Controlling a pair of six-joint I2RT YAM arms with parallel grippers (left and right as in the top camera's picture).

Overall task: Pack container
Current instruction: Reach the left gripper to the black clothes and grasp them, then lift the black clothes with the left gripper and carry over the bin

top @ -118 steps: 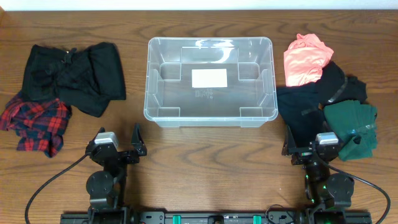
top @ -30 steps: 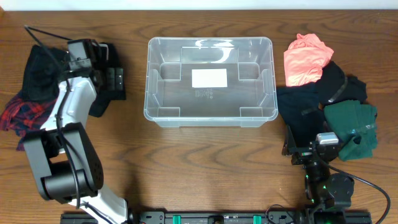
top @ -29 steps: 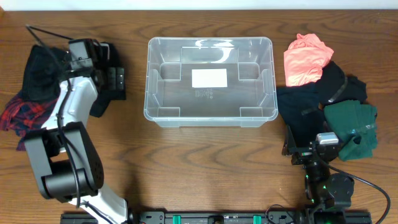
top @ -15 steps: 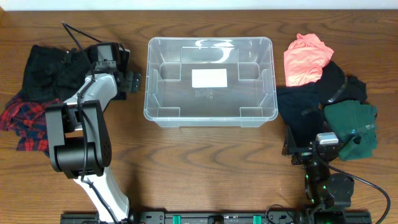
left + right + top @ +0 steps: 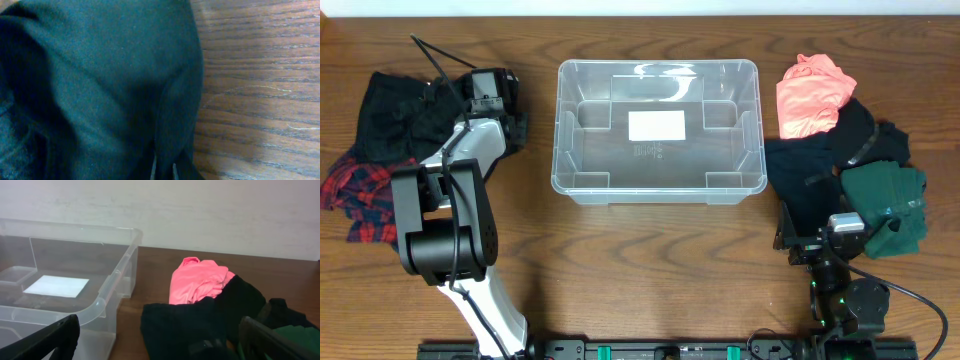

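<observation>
Left of the clear plastic rectangular container (image 5: 658,192), a thin fold of black cloth (image 5: 100,85) is gripped by the left gripper (image 5: 513,127), which is nearly shut.

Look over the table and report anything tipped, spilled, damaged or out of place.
Nothing stands out. The container sits upright and square at mid-table, empty but for its white label. Loose clothes lie either side: a black pile and plaid cloth left; a pink top, black clothes and green cloth right.
</observation>
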